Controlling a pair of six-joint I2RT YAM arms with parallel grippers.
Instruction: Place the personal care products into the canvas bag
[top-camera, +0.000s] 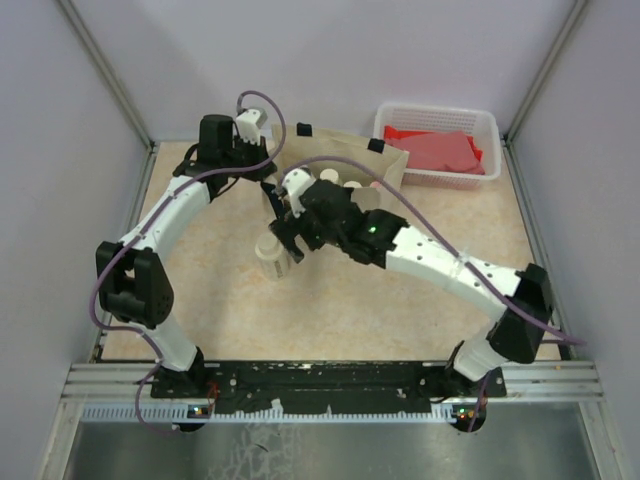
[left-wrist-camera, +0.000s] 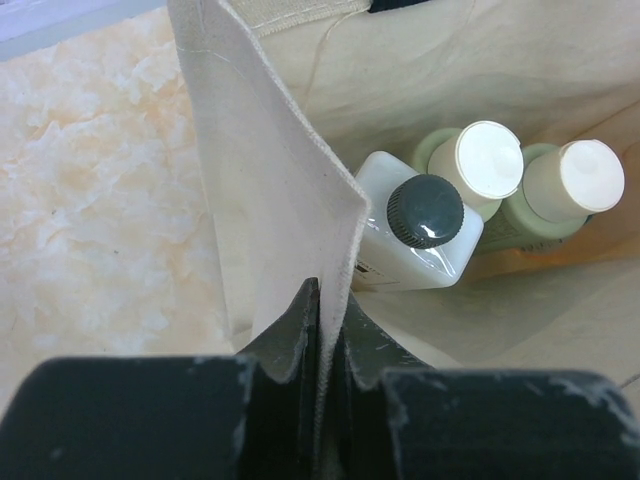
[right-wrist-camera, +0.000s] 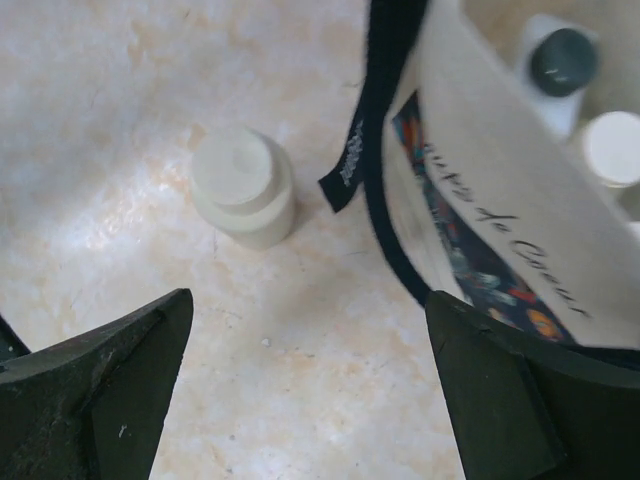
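Right end effector (right-wrist-camera: 310, 300) hangs open; I could snag the handle (right-wrist-camera: 380, 100) beside the beige bottle (right-wrist-camera: 243, 187) while left end effector (left-wrist-camera: 320, 298) pinches the canvas bag (left-wrist-camera: 260, 180).

canvas bag (left-wrist-camera: 270, 190): beige, navy handles, dark patterned panel outside, mouth open, probably standing upright | white bottle (left-wrist-camera: 425, 215): dark cap, upright inside against the bag's wall | first olive-green bottle (left-wrist-camera: 487, 160), second olive-green bottle (left-wrist-camera: 585, 178): cream caps, upright inside, side by side next to the white bottle | beige bottle (right-wrist-camera: 243, 187): cream cap, upright on the table (right-wrist-camera: 150, 60), just outside the bag
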